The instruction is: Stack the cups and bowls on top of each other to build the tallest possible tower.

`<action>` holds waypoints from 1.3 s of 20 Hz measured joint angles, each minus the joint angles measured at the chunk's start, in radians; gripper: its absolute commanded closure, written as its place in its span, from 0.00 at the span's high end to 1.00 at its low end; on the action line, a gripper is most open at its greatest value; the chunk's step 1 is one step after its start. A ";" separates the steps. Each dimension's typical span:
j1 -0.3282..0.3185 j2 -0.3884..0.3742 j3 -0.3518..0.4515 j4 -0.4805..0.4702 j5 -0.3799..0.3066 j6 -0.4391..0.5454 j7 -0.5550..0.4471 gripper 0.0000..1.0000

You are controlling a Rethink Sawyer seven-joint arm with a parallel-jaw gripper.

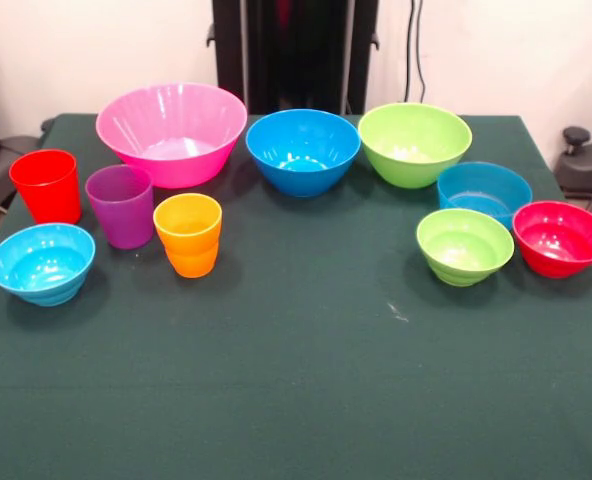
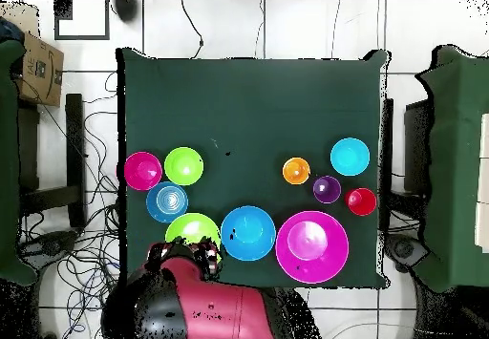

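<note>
All ten pieces stand apart and upright on the green table (image 1: 306,380). The back row holds the big pink bowl (image 1: 172,132), the mid-sized blue bowl (image 1: 303,150) and the mid-sized lime green bowl (image 1: 414,143). At the right are the small blue bowl (image 1: 484,192), small lime green bowl (image 1: 464,245) and small red bowl (image 1: 561,238). At the left are the red cup (image 1: 46,185), purple cup (image 1: 121,205), orange cup (image 1: 188,234) and light blue bowl (image 1: 42,262). The drawn-back arm's end (image 2: 191,254) shows only in the overhead view, beside the mid-sized green bowl (image 2: 192,232).
The robot's black pedestal (image 1: 296,50) stands behind the table's far edge. In the overhead view a cardboard box (image 2: 38,68) sits off the table's left side, and cables lie on the floor around the table.
</note>
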 measured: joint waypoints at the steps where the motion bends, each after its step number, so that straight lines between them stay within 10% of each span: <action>1: -0.003 0.002 0.000 0.001 0.000 -0.003 0.000 1.00; 26: -0.128 0.283 0.057 0.024 -0.051 -0.375 0.000 1.00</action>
